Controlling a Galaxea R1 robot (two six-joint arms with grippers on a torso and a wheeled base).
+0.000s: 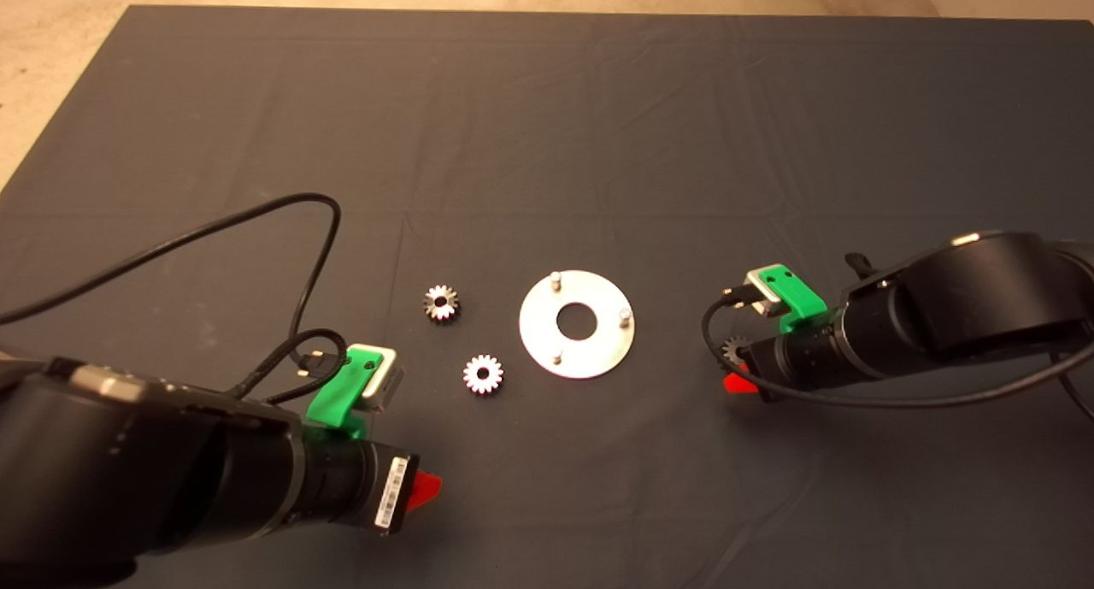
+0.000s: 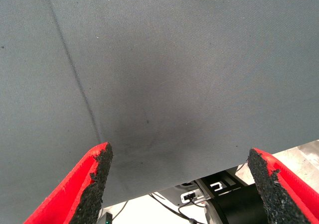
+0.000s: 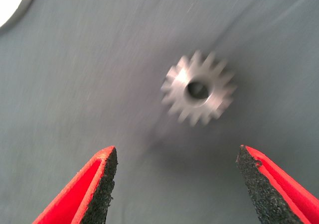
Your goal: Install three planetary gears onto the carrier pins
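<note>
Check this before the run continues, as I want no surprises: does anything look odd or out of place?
Nothing stands out. The disc lies flat with its three carrier pins upright and bare. Two planetary gears lie flat to its left, a third beyond the open right gripper. The left gripper is open over bare mat.

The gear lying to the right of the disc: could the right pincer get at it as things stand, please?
Probably yes. The right pincer is open just above the gear, which lies flat on the mat, apart from the disc, with nothing between.
</note>
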